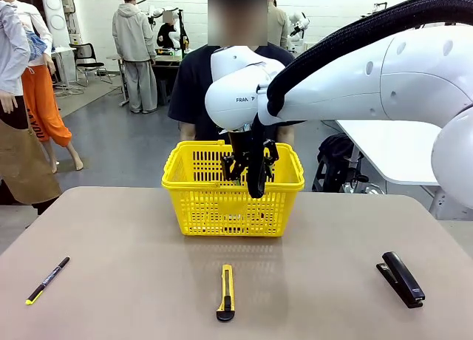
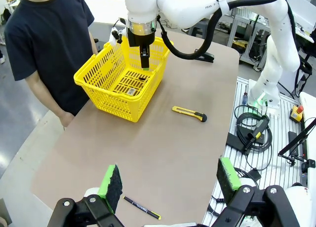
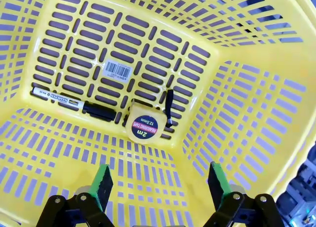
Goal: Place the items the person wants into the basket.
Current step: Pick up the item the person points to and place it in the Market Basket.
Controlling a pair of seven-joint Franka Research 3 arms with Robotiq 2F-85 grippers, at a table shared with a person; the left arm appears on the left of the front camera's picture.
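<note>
Right pincer [image 3: 158, 185], wide, hangs within the basket's [image 1: 192, 185] walls; tape measure [image 3: 146, 128] and marker [image 3: 74, 104] lie on its floor below. Knife [image 1: 226, 292] on open surface [image 1: 133, 281] before the basket. Left pincer [image 2: 169, 182] wide.

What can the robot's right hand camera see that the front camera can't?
Right hand camera: it looks down into the basket, where a marker and a tape measure lie on the floor near a barcode sticker.

Front camera: it takes in the table with a knife, a pen and a stapler, and the person standing behind the basket.

Both: the yellow basket and the right gripper, open and holding nothing, over it.
</note>
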